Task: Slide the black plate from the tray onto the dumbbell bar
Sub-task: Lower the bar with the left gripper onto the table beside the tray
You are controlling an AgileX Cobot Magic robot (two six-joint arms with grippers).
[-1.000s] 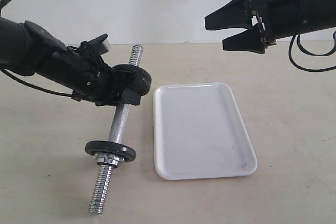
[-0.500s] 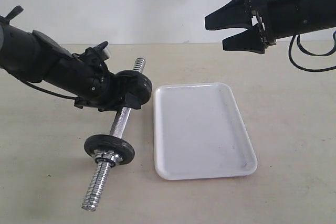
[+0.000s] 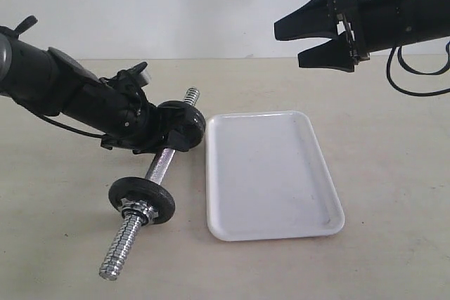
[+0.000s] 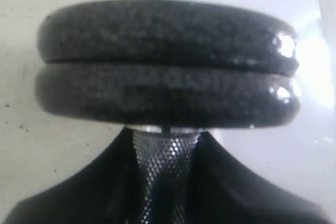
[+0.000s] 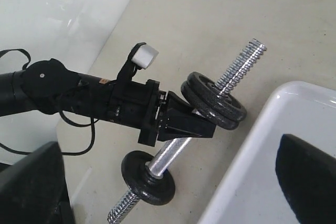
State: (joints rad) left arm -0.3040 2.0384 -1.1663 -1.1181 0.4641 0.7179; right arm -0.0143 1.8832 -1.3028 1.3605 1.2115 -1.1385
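As left pincer [image 3: 167, 140] grips it, dumbbell bar [image 3: 158, 165] runs diag., near-left/far-right.

A pale beige table [image 3: 394, 173] fills the lower part of the exterior view. Its matte top is flecked with a few small dark specks and faint scuffs. Along the table's far edge rises a plain white wall [image 3: 211, 5], evenly lit. In the right wrist view the wall's surface looks glossy, with soft bright reflections.
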